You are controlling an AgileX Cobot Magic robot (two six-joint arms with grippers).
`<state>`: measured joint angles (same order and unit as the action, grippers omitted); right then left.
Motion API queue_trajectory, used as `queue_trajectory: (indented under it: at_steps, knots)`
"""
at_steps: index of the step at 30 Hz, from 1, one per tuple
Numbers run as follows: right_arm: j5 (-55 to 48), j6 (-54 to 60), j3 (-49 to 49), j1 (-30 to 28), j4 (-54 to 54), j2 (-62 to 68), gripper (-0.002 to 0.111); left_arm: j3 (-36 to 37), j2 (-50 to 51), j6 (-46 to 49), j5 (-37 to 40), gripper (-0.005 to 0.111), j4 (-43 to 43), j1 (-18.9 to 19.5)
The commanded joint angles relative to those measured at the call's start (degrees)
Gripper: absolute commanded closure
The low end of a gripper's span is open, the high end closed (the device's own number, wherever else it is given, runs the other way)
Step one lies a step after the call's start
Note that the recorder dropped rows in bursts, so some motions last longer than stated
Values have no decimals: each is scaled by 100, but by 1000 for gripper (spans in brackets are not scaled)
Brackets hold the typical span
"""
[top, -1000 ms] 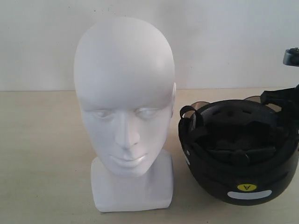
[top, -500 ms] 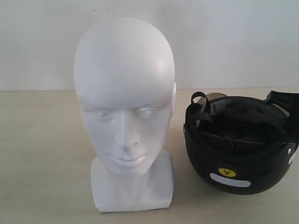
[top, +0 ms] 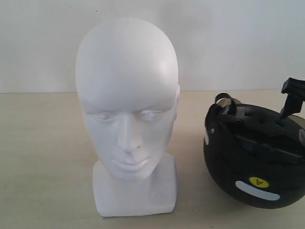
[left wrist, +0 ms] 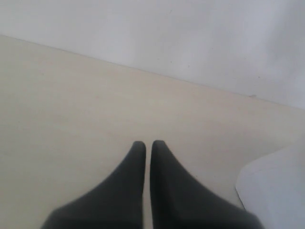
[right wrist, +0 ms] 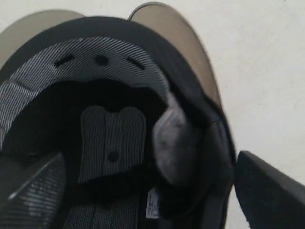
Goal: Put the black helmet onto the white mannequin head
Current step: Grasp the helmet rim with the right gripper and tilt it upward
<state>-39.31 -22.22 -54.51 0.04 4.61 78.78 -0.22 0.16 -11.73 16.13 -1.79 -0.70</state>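
Note:
The white mannequin head (top: 127, 109) stands upright on its block base, left of centre on the table, facing the camera. To its right the black helmet (top: 255, 164) lies upside down, padded lining (right wrist: 112, 138) up, a smoky visor (right wrist: 176, 43) at its far side. My right gripper (top: 291, 95) reaches down at the helmet's right rim. In the right wrist view the right gripper (right wrist: 145, 162) is open, straddling the rim. One finger (right wrist: 267, 191) stands outside the shell right up against it. My left gripper (left wrist: 148, 142) is shut and empty over bare table.
The pale wooden table (top: 43, 157) runs back to a white wall (top: 238, 43). A yellow sticker and a white label (top: 257, 188) mark the helmet's shell. A white shape (left wrist: 279, 191) sits beside my left gripper; what it is cannot be told.
The helmet has shifted to the right, away from the mannequin head, and rolled so its stickers sit further right. My right gripper has moved right with it.

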Motion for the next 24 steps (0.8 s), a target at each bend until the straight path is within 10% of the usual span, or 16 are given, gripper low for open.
queue_trajectory:
  at_steps: [1,13,21,24]
  knots:
    - [-383,653,-13,-4,17,-253,22,22,-16,25,-19,102,-11,-49]
    - [-1751,3882,-13,-4,654,-1588,47,22,-16,25,-19,102,-11,-49]
    - [-1728,3831,-13,-4,582,-1688,108,22,-16,25,-19,102,-11,-49]
    - [-1706,3464,25,-4,10,-1688,108,22,-16,25,-19,102,-11,-49]
